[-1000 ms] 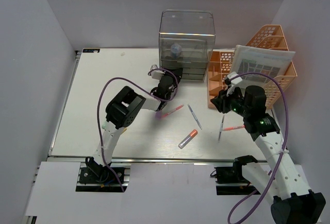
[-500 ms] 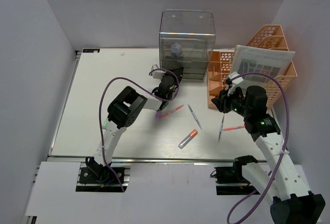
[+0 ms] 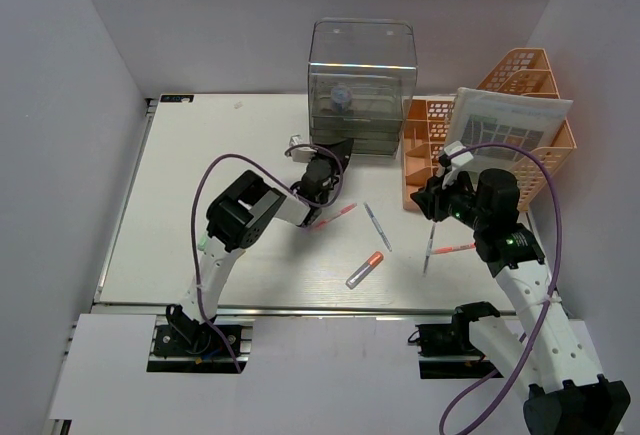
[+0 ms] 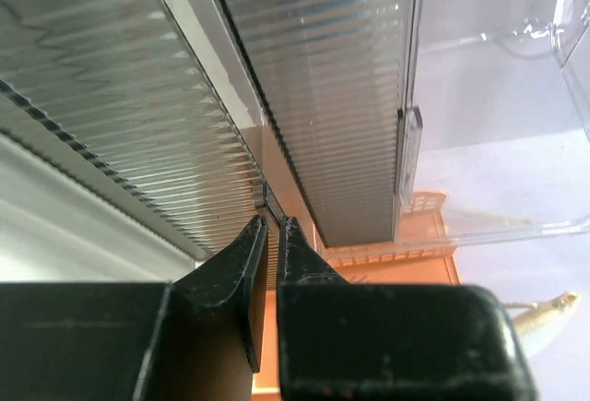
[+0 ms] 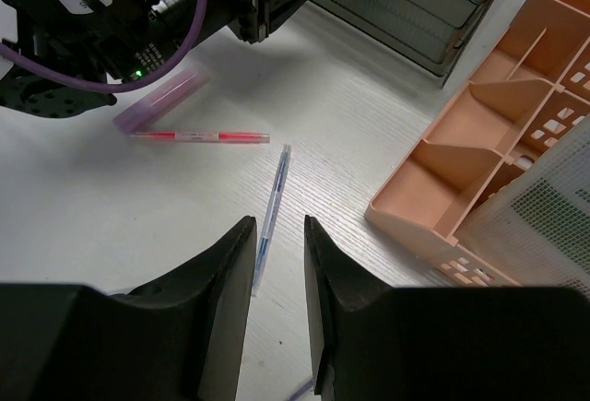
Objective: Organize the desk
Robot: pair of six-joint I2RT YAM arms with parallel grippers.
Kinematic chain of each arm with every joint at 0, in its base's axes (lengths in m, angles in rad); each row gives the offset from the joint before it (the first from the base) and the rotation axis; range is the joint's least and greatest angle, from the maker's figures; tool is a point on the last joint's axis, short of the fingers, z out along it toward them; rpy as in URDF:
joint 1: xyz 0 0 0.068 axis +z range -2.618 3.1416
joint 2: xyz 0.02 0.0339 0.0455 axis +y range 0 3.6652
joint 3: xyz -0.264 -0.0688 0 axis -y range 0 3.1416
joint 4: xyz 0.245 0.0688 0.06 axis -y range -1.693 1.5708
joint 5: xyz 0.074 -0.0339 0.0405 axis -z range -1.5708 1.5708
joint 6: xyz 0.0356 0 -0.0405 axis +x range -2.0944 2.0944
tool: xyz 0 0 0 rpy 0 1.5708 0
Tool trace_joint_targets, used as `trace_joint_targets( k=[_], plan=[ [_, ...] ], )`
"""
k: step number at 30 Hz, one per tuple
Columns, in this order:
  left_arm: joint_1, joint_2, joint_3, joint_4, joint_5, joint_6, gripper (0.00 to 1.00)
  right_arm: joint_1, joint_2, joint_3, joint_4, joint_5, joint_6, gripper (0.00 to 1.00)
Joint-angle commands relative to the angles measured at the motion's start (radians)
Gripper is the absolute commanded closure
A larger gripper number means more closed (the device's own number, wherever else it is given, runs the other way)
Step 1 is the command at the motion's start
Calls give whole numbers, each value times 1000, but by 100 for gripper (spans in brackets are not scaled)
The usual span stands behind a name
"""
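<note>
Between pale bare walls (image 3: 200, 15), the flat white rectangular counter (image 3: 200, 155) lies under both arms, the left gripper (image 4: 272, 228) pinched nearly closed at the clear plastic drawer box (image 3: 362, 85), the right gripper (image 5: 278, 226) narrowly parted, empty, over a slim blue pen (image 5: 274, 189).

The desk (image 3: 200, 205) is white with a faint straight grain; at its back edge the drawer box (image 3: 362, 50) is clear, its drawer fronts (image 4: 323, 97) smoky grey and finely ribbed; the rack (image 3: 522, 67) at the right edge is orange mesh, under a white sheet (image 3: 510, 123) with a dark grid; one pen (image 3: 333, 215) is red, another pen (image 3: 377, 225) blue-grey; the marker (image 3: 365, 269) is grey, capped orange; the cables (image 3: 213, 170) are purple; the left gripper (image 4: 272, 226) and right gripper (image 5: 279, 226) are black.
</note>
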Motion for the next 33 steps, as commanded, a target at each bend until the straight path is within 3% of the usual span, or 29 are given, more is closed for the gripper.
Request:
trace_joint_targets(
  k=[1, 11, 25, 30, 33],
  plan=[
    [-3, -95, -42, 17, 10, 30, 94, -10, -17, 7, 13, -16, 0, 67],
    [-21, -155, -185, 65, 23, 28, 94, -16, -25, 10, 1, -11, -3, 67],
    [-21, -161, -160, 23, 57, 27, 91, -21, -23, 12, -2, -9, -5, 66],
    [-21, -161, -165, 20, 66, 22, 87, -23, -25, 12, -4, -8, -5, 66],
    [-21, -167, -160, -4, 70, 16, 68, -26, -26, 13, -5, -6, -8, 64]
  ],
)
